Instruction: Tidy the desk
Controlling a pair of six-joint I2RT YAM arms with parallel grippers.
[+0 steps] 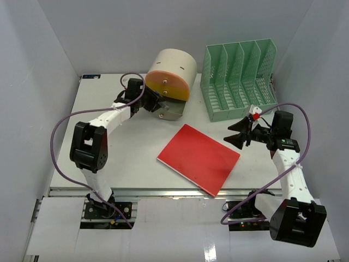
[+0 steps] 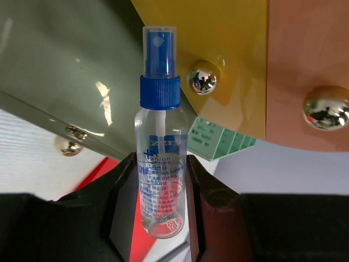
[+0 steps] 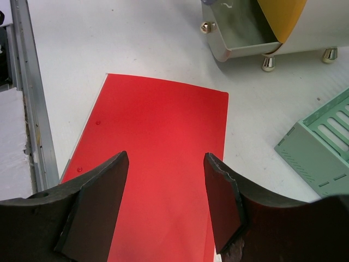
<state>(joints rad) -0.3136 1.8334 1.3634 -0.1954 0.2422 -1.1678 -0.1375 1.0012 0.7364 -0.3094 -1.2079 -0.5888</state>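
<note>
**The desk has a bottle held up on its left and an empty gripper on its right**

The desk (image 1: 125, 158) is big, flat and white. It lies in front of the two arms and fills the middle of the top view. A metal rail (image 1: 163, 192) runs along its near edge.

On the left side, the left gripper (image 2: 160, 164) reaches to the far part of the desk. Its two black fingers are partly closed and squeeze a small spray bottle (image 2: 159, 125) from both sides. The bottle is see-through with a blue cap (image 2: 160, 91) and blue writing. It is tilted between the fingers, right in front of a round box (image 1: 172, 76).

The round box is cream with an orange and yellow front. It sits at the back of the desk. A shiny gray tray (image 1: 172, 109) sticks out at its bottom, and the box stands on small gold ball feet (image 3: 267, 64).

In the middle, a red folder (image 1: 199, 158) lies flat on the desk, turned a bit crooked. One corner is close to the rail.

At the back right stands a green rack (image 1: 240, 79) with slots.

On the right side, the right gripper (image 1: 235, 135) hangs over the right edge of the red folder. Its fingers are wide apart and hold nothing.
</note>
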